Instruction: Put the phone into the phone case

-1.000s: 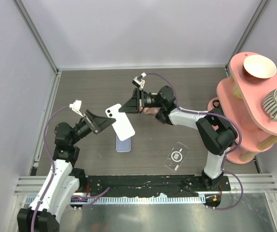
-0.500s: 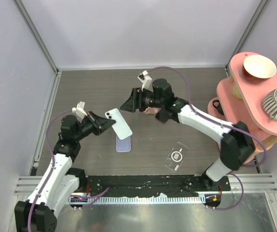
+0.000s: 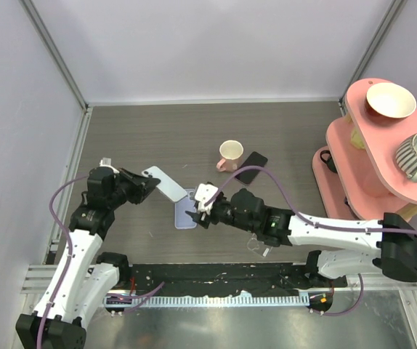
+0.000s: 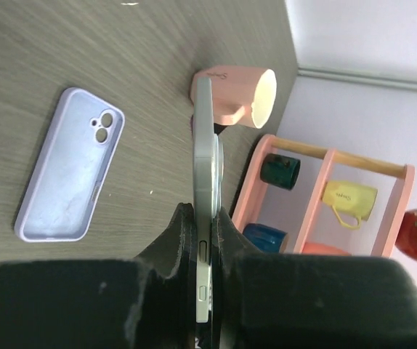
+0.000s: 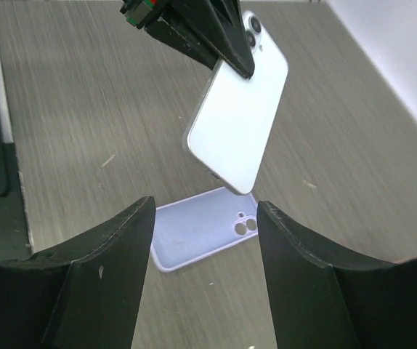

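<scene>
Left hand [image 3: 144, 182] is clamped on the phone [image 5: 237, 123], both fingers pinching its flat faces near the lens end, so that the phone hangs tilted in the air, clear of the tabletop [image 3: 143, 131]. Its pale back with two lenses faces the right wrist camera, and the left wrist view shows it edge-on. Below the phone's free end lies the lilac case [image 4: 70, 174], flat on the tabletop with its hollow side up and the lens cut-out showing; phone and case do not touch. Right hand [image 5: 205, 211] hovers high above the tabletop, about level with the held phone, with its jaws spread wide and nothing between them. Farther back on the tabletop stand a pink cup [image 3: 230, 154] and, just beside it, a dark phone [image 3: 250, 167] lying flat. At the right edge stands a pink rack [image 3: 368, 145] with cups on it.
</scene>
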